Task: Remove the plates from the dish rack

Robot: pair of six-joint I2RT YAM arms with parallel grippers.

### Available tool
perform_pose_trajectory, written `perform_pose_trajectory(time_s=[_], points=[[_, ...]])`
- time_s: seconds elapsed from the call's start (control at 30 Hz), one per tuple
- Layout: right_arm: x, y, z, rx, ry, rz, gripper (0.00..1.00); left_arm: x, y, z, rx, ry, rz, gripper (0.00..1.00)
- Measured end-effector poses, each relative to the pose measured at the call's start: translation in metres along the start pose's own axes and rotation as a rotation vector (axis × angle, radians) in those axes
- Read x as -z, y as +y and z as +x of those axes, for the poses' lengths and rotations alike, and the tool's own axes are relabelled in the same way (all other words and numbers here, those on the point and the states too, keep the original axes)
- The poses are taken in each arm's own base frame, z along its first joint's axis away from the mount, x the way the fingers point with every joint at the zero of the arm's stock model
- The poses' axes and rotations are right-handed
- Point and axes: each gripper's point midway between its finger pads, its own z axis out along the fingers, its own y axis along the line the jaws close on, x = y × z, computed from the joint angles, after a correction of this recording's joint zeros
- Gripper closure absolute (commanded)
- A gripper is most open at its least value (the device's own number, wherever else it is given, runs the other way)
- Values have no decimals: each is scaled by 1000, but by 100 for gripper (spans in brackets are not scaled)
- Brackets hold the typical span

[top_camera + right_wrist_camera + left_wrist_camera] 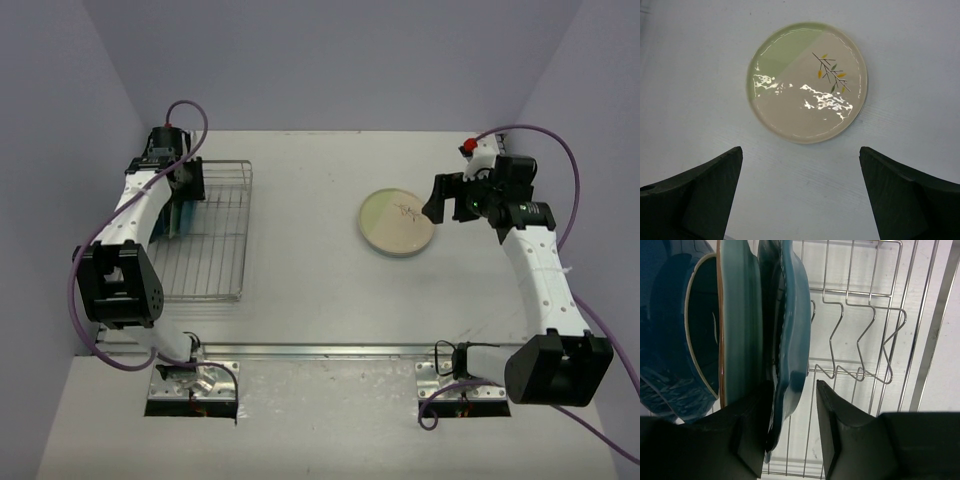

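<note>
One out flat, three up on edge

The cream-and-pale-green plate (398, 222) with a dark sprig lay flat, face up, right of centre in the top view, well apart from the silver wire dish rack (215, 270) at the left. At the rack's upper-left end three more stood on edge, side by side: a teal scalloped plate (792, 340), a pale blue plate (740, 330), then a dark navy plate (685, 340).

Racked plates, mostly unseen
From above, the left arm (140, 205) covers most of the plates (178, 218); at the left wrist the teal plate (792, 340), pale blue plate (740, 315) and navy plate (670, 315) run off the top edge, the teal rim's foot lost behind a finger (752, 437).
</note>
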Motion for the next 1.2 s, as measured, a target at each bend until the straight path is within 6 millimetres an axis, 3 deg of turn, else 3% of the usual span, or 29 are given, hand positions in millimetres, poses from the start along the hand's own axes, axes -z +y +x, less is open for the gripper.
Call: perform_pose_trajectory(time_s=[0.13,0.23,0.47,0.63,0.83,0.93,1.07,1.2], points=[[-1,0,2,-2,3,-3,1,-1,5,0,30,3,39,83],[0,1,1,-2,2,-6,1,0,3,0,27,4,74,100],[3,5,-1,3,-11,-19,1,14,2,-16,7,9,105,100],[4,6,-2,3,-14,-26,1,52,-2,-54,1,-68,142,100],[4,10,-1,-18,-13,-40,1,114,-18,-103,10,-211,239,100],[4,12,-1,-34,-13,-50,1,135,-28,-115,-11,-274,284,100],[6,17,-7,-69,-20,-68,1,145,-53,-101,-149,-308,271,100],[9,27,-21,-116,-38,-115,1,152,-129,-44,-503,-373,256,100]])
